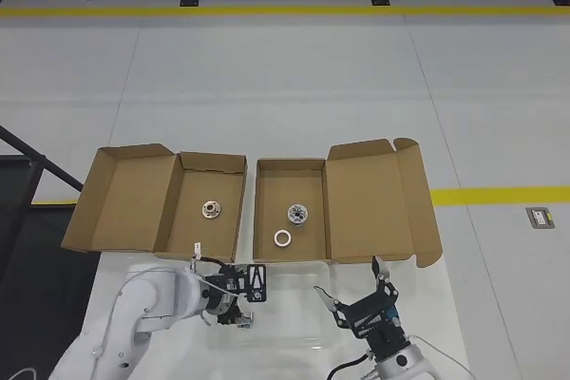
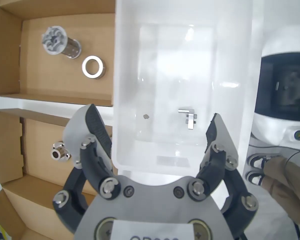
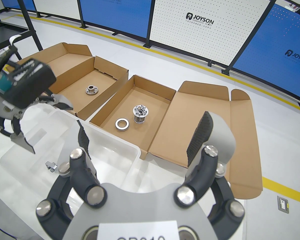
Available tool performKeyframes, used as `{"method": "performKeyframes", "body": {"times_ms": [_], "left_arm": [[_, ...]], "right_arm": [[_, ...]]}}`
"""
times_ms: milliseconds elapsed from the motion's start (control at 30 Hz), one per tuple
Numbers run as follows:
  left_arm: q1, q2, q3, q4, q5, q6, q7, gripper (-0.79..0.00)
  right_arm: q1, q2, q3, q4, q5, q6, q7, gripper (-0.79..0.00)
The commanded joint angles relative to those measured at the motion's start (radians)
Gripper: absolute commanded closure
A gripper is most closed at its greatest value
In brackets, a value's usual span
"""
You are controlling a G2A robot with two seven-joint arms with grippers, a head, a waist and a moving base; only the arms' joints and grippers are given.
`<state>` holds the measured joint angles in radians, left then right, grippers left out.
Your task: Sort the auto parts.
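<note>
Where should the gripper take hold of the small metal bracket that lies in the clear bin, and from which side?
Grip the small metal bracket across its longer leg, coming straight down from above. It lies flat on the floor of the clear bin, whose walls would probably block a sideways approach. The open left gripper hangs over that end.

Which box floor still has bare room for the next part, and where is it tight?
Left box: floor bare all around the lone flanged hub. Right box: bare between its far wall and the toothed hub; crowded at the near end, where the ring lies beside it.
</note>
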<state>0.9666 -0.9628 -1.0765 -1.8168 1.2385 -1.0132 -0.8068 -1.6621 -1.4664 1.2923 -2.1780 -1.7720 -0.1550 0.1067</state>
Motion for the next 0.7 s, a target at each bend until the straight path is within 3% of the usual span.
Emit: {"method": "performKeyframes", "body": {"times_ms": [0, 167, 200, 267, 667], "left_arm": [[0.001, 0.012, 0.040, -0.009, 0.046, 0.001, -0.001, -0.785], [-0.022, 0.039, 0.108, 0.030, 0.046, 0.001, -0.001, -0.785], [-0.031, 0.043, 0.120, 0.043, 0.045, 0.001, -0.001, -0.708], [-0.048, 0.048, 0.143, 0.069, 0.054, 0.001, -0.001, -0.674], [-0.129, 0.040, 0.283, 0.174, 0.040, 0.001, -0.001, -0.613]], "right_arm": [[0.000, 0.000, 0.000, 0.000, 0.000, 0.000, 0.000, -0.785], [0.000, 0.000, 0.000, 0.000, 0.000, 0.000, 0.000, -0.785], [0.000, 0.000, 0.000, 0.000, 0.000, 0.000, 0.000, -0.785], [0.000, 0.000, 0.000, 0.000, 0.000, 0.000, 0.000, -0.785], [0.000, 0.000, 0.000, 0.000, 0.000, 0.000, 0.000, -0.785]]}}
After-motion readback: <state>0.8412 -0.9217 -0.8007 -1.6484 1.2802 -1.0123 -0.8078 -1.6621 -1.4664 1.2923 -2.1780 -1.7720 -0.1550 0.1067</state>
